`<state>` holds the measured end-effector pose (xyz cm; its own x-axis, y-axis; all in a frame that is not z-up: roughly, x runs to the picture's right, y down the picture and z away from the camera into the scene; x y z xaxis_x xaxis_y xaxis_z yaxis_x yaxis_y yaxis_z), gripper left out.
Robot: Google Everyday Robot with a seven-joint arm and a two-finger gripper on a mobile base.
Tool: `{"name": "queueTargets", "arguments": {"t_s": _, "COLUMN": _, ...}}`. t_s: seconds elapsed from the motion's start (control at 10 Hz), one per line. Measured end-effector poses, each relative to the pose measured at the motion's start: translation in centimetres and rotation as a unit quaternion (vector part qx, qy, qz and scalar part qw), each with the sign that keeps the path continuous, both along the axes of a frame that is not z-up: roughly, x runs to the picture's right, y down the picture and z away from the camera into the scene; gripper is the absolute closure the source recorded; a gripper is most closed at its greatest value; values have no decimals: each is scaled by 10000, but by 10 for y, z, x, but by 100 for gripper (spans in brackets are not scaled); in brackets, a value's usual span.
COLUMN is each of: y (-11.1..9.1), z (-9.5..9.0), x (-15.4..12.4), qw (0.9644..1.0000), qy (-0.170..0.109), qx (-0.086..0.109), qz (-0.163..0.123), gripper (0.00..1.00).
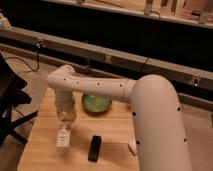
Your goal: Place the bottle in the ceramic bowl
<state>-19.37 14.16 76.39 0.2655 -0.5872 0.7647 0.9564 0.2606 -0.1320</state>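
The bottle (63, 136), clear with a white label, hangs below my gripper (65, 122) over the left part of the wooden table (45, 150). The gripper points down and is shut on the bottle's top end. The ceramic bowl (96, 103), light green inside, sits on the table to the right of and behind the gripper, apart from the bottle. My white arm (150, 115) reaches in from the right and hides part of the bowl's far rim.
A flat black bar (94, 148) lies on the table to the right of the bottle. A small white object (132, 146) shows at the arm's edge near the table's right side. A dark chair (10, 100) stands to the left. A long rail (125, 57) runs behind.
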Motion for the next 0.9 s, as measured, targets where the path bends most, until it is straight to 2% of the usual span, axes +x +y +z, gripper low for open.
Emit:
{"name": "queueTargets", "arguments": {"t_s": 0.2, "y": -8, "z": -3, "x": 6, "qw": 9999, "qy": -41, "qx": 86, "qz": 82, "gripper": 100}}
{"name": "queueTargets", "arguments": {"t_s": 0.5, "y": -44, "z": -7, "x": 23, "qw": 9989, "qy": -48, "qx": 307, "qz": 346, "gripper": 100}}
{"name": "queueTargets", "arguments": {"t_s": 0.9, "y": -64, "z": -14, "x": 38, "qw": 9970, "qy": -42, "qx": 497, "qz": 585, "gripper": 100}}
